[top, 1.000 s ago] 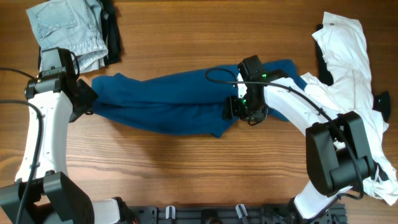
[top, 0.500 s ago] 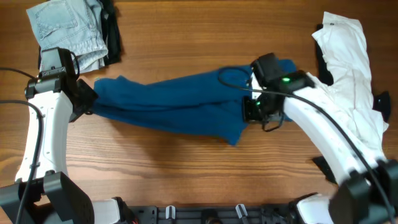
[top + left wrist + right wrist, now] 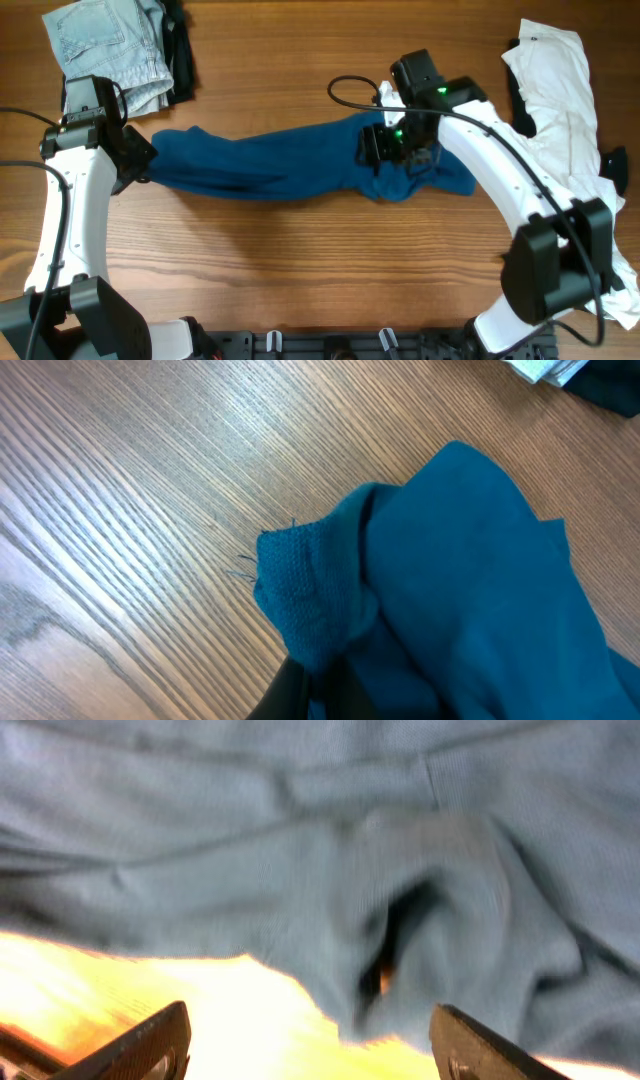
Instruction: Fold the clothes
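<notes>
The jaws of the right gripper (image 3: 388, 150) are hanging wide apart over the dark blue garment (image 3: 270, 168), while the left gripper (image 3: 140, 162) is pinching the end farthest from the white garment (image 3: 560, 90). The flap that hung loose a second ago is now lying drawn in, making a narrower band that is bunching nearest the white garment. By my judgement that heap is needing smoothing before any fold.

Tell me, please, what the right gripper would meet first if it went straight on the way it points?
The dark blue garment: it fills the right wrist view just ahead of the open right gripper, though the exact gap is unclear.
</notes>
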